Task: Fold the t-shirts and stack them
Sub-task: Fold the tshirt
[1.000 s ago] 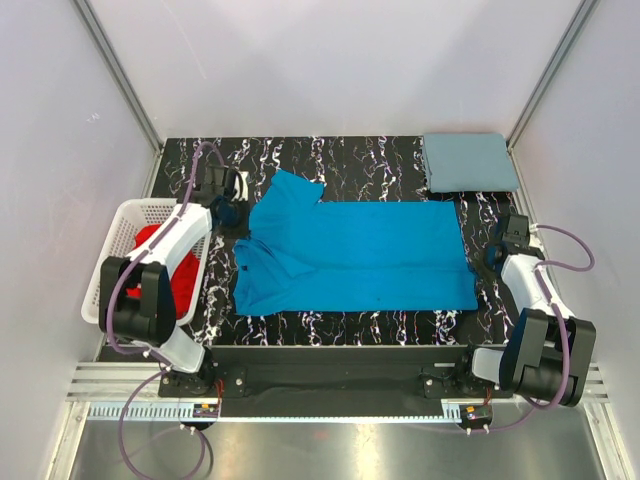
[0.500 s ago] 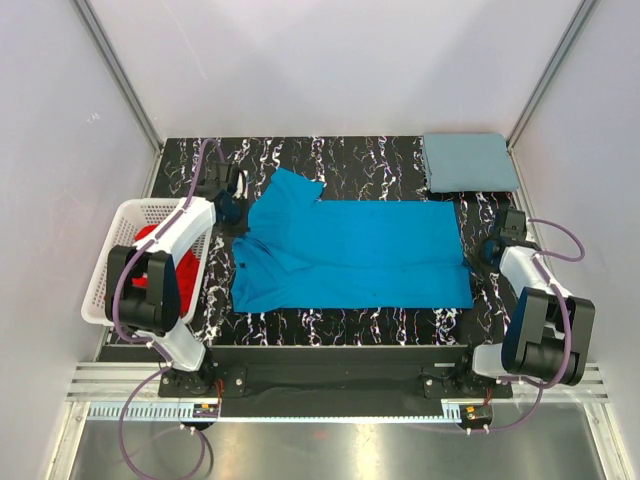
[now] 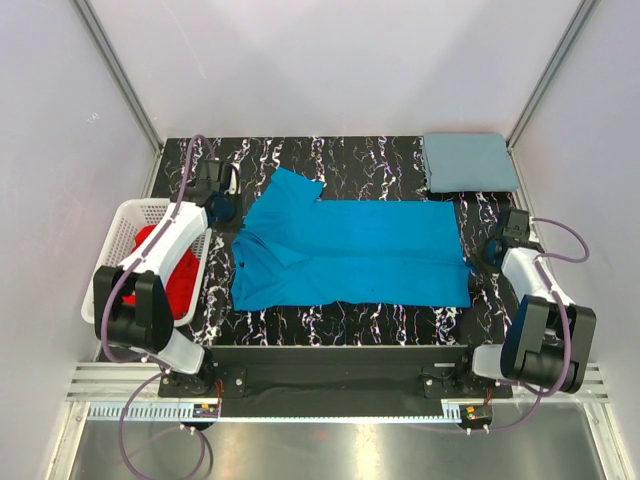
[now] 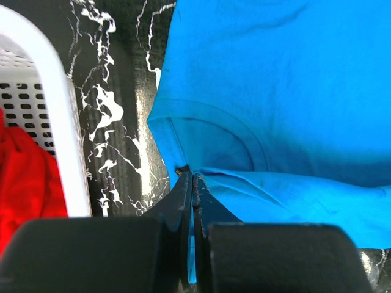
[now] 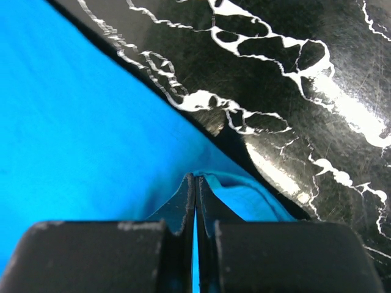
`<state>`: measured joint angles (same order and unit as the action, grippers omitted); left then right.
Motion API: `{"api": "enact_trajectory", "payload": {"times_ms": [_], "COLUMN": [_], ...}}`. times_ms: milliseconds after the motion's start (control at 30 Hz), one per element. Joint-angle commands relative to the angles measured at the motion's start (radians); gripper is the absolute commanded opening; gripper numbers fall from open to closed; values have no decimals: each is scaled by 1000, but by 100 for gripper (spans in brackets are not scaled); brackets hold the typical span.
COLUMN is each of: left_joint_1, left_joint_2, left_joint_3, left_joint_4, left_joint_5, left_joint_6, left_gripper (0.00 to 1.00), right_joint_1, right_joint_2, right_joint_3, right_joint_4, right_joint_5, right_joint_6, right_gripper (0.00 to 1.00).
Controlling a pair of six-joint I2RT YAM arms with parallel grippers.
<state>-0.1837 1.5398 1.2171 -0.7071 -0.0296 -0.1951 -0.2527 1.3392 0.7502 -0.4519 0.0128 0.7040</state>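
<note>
A bright blue t-shirt [image 3: 350, 255] lies spread flat across the black marbled table, with one sleeve pointing to the far side. My left gripper [image 3: 236, 222] is shut on its left end by the collar [image 4: 201, 131]; blue cloth shows between the closed jaws [image 4: 192, 178]. My right gripper [image 3: 482, 256] is shut on the shirt's right hem; a small raised fold of cloth [image 5: 244, 195] sits at the jaw tips [image 5: 195, 178]. A dusty grey-blue t-shirt [image 3: 468, 162] lies folded at the far right corner. Red t-shirts [image 3: 165, 265] fill the basket.
A white lattice basket [image 3: 130, 210] stands on the table's left edge, close beside my left arm; its wall also shows in the left wrist view [image 4: 55, 122]. White booth walls enclose the table on three sides. Bare marbled table [image 3: 380, 155] runs along the far side.
Both grippers have moved a little toward the far side with the blue shirt in them. The shirt's near edge has drawn back from the front edge.
</note>
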Motion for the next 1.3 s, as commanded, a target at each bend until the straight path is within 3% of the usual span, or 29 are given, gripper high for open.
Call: {"api": "enact_trajectory", "payload": {"times_ms": [0,167,300,667,733,800,833,933,1067,1267], "left_joint_1": [0,0,0,0,0,0,0,0,0,-31], "left_joint_2": [-64,-41,23,157,190,204,209,253,261,156], "left_joint_3": [-4,13,48,110,136,159,168,257,354,337], "left_joint_4": [23,17,-3,9,12,37,46,21,41,72], "left_joint_5": [0,-29,-53,-52,-5,23,64,50,72,135], "left_joint_6": [-15,-15,-7,-4,-1,0,2,2,-19,-79], "left_gripper": [0,0,0,0,0,0,9,21,41,45], "right_joint_1": [-7,-7,-7,-7,-7,-7,-7,-7,-2,61], "right_joint_2": [-70,-58,63,186,193,189,183,143,85,72], "right_joint_3": [35,11,64,123,124,146,158,208,216,46], "right_joint_4": [1,110,88,122,114,81,59,-51,-107,-4], "right_joint_5": [-8,-138,-132,-154,-136,-116,-79,-16,-91,-209], "right_joint_6": [0,38,35,9,15,14,12,6,34,147], "right_gripper": [0,0,0,0,3,12,23,35,37,30]}}
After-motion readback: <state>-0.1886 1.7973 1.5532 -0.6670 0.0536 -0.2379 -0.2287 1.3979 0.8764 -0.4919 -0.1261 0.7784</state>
